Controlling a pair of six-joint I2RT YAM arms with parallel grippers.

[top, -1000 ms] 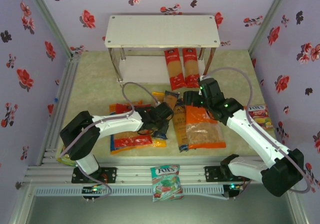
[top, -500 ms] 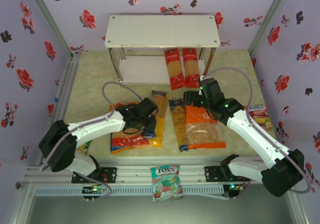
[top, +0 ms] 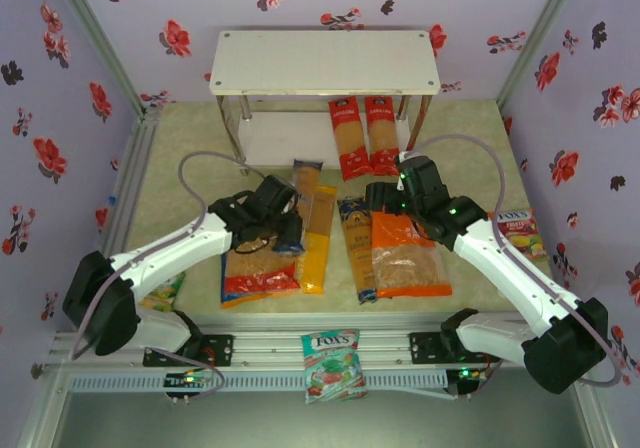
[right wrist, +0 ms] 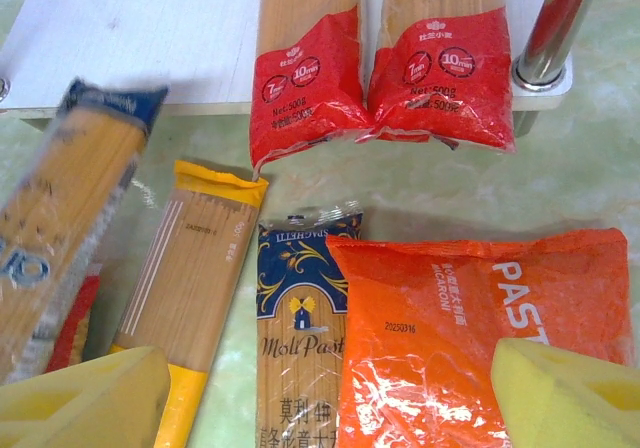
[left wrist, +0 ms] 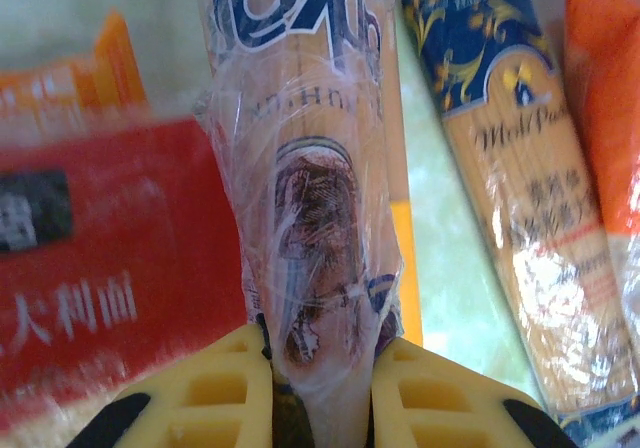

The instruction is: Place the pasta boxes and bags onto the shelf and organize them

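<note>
"Two red spaghetti packs (top: 345, 140) lie side by side on the shelf's (top: 325, 63) lower board, at its right end. What about the left gripper (left wrist: 320, 378)?"

"It is clamped on the near end of a blue spaghetti pack (top: 303, 186), left of centre, beside a yellow pack (top: 316, 243)."

"And the right gripper (right wrist: 330, 368)?"

"Its jaws stand wide over the orange bag (right wrist: 470, 338) and hold nothing."

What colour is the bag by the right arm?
The bag is orange; right wrist view best.
</note>
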